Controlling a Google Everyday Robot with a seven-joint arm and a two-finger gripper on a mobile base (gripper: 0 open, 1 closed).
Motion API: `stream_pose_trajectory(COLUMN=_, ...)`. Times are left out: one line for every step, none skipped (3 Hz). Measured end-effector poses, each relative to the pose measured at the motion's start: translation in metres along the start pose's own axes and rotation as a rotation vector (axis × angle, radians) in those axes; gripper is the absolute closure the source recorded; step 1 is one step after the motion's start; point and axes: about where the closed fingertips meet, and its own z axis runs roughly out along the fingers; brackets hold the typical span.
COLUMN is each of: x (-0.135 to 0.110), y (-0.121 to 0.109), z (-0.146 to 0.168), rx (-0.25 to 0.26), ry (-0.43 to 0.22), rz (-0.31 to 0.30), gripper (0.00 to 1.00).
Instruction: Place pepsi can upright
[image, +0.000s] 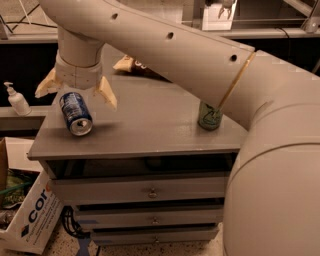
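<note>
The pepsi can (75, 113), blue with a silver end facing the camera, lies on its side at the left of the grey cabinet top (145, 125). My gripper (76, 92) hangs right above the can, open, with one tan finger (46, 85) to the can's left and the other finger (108, 93) to its right. The fingers straddle the can's far end without holding it. The big white arm crosses the upper right of the view.
A green can (210, 116) stands upright at the right of the cabinet top, partly behind the arm. A snack bag (135, 65) lies at the back. A soap dispenser (17, 100) stands to the left. A cardboard box (30, 210) sits on the floor.
</note>
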Motion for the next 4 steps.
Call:
stream_pose_trajectory(x=-0.005, y=-0.003, z=0.016, rx=-0.070, ry=0.002, rz=-0.116, gripper=0.00)
stream_pose_trajectory(x=-0.002, y=-0.004, z=0.027, rx=-0.131, ry=0.017, rz=-0.197, gripper=0.00)
stream_pose_trajectory(x=0.001, y=-0.004, z=0.034, rx=-0.173, ry=0.028, rz=-0.252, gripper=0.00)
stream_pose_trajectory(x=0.004, y=-0.005, z=0.039, rx=-0.202, ry=0.028, rz=-0.281, gripper=0.35)
